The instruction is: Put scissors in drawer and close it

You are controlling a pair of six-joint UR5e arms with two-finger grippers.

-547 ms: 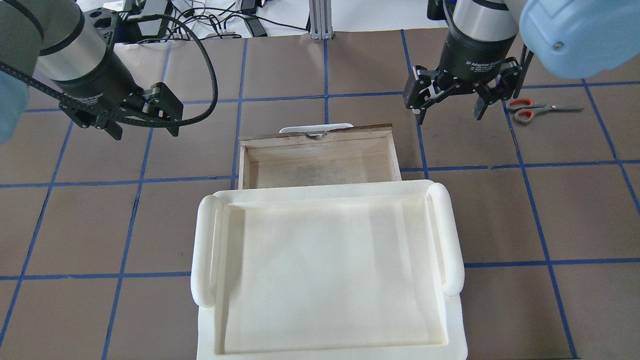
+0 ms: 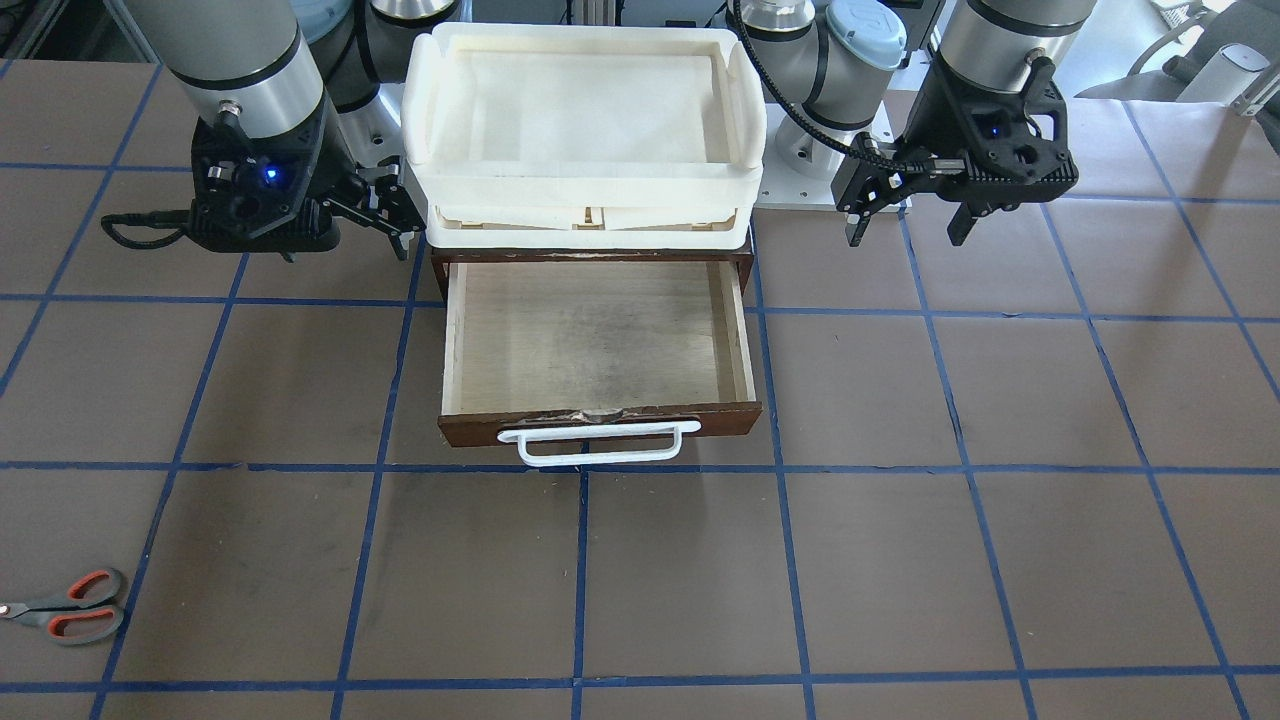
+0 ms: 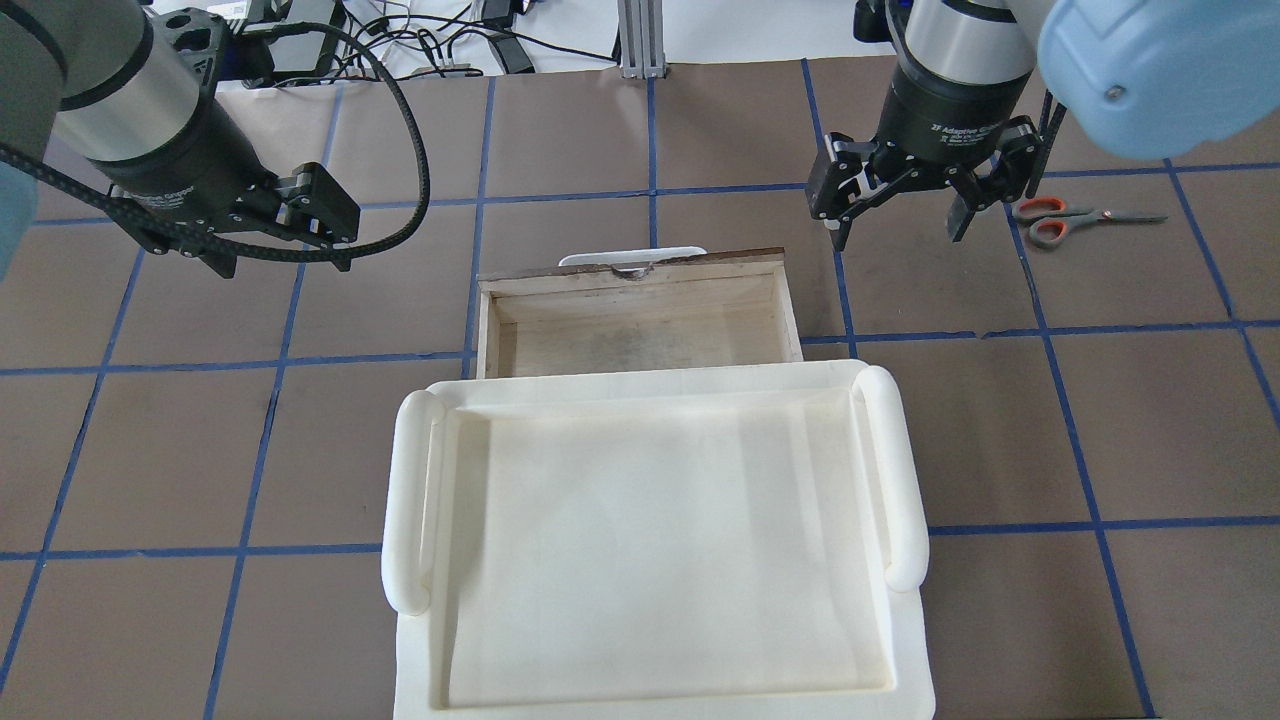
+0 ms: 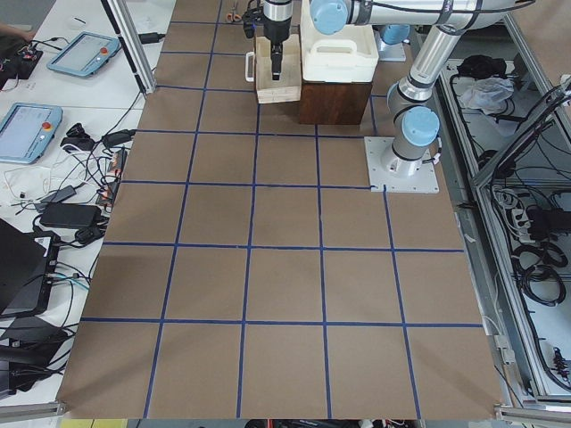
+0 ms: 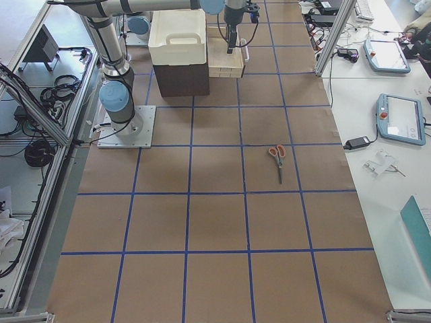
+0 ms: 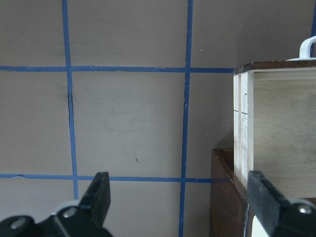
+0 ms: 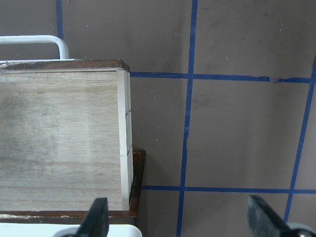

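Grey, orange-looped scissors (image 3: 1085, 217) flat on the desk (image 3: 640, 150), well apart from the pulled-out drawer (image 3: 640, 335). Open and empty, left hand (image 3: 285, 262) and right hand (image 3: 897, 236), flanking the drawer.

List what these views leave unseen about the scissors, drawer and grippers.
1. Front-facing view: the scissors' blade tips, cut off by the left edge.
2. Overhead view: the drawer's rear, hidden under the white tray.
3. Right wrist view: the right gripper's finger bases, cut off by the bottom edge; scissors out of frame.
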